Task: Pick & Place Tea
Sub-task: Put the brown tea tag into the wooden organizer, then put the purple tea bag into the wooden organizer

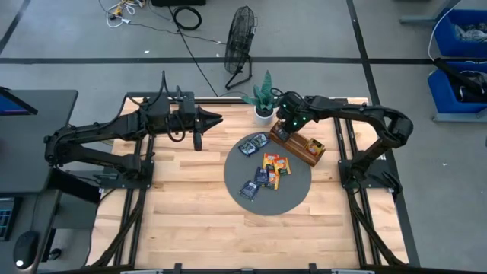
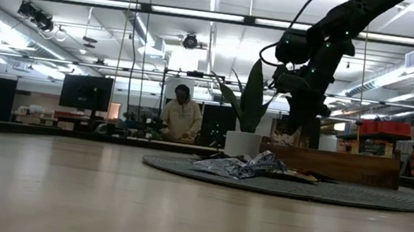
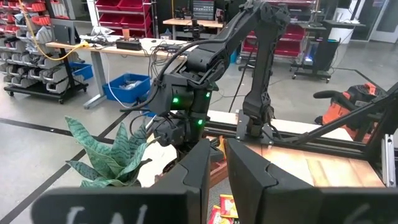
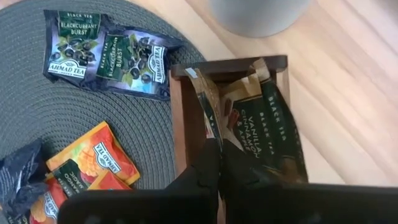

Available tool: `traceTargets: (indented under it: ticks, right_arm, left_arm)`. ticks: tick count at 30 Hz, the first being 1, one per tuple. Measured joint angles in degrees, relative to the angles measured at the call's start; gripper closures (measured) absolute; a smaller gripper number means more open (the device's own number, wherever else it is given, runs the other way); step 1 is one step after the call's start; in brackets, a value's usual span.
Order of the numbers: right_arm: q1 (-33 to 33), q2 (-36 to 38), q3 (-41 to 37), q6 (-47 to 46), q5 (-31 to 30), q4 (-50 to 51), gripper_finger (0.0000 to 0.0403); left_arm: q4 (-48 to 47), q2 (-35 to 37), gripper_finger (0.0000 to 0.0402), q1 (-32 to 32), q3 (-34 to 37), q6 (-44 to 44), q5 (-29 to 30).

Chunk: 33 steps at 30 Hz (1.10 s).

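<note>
The right arm reaches in from its base on the right side, elbow bent high, forearm stretched toward the far middle of the tabletop, its wrist showing green lights. The right gripper (image 1: 283, 131) points steeply down, and its fingers (image 4: 208, 168) are pressed together with no gap between them. In the low view the same gripper (image 2: 294, 125) hangs from above, wrist turned downward. The left arm is held raised on the left side, forearm level. The left gripper (image 1: 216, 118) points toward the right gripper and stands well apart from it; its fingers (image 3: 196, 168) are nearly closed, a narrow slit between them, holding nothing.
</note>
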State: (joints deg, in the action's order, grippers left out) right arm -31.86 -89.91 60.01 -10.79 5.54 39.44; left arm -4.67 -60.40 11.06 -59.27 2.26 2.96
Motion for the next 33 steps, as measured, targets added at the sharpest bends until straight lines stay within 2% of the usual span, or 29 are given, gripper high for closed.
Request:
traceTargets:
  ticks: [10, 16, 23, 28, 33]
  right_arm:
    - [0.5, 0.0, -2.2, -1.9, -0.1, -1.2, 0.0392]
    - [0.5, 0.0, -2.2, -1.6, 0.0, -2.3, 0.0333]
    - [0.5, 0.4, 0.3, 0.3, 0.5, 2.3, 0.0254]
    - [0.6, 5.0, 4.4, 1.2, -2.7, 8.4, 0.0233]
    - [1.8, 14.1, 7.4, -0.4, -4.7, 15.1, 0.0246]
  left_arm:
    - [0.0, 0.0, 0.0346, 0.0, 0.0, 0.0, 0.0]
    - [0.0, 0.0, 0.0346, 0.0, 0.0, 0.1, 0.0]
    - [-1.2, 0.0, 0.0346, 0.0, 0.0, 0.5, 0.0]
    - [-2.5, 0.0, 0.0346, 0.0, 0.0, 1.1, 0.0]
    - [-6.2, 0.0, 0.0346, 0.0, 0.0, 3.4, -0.1]
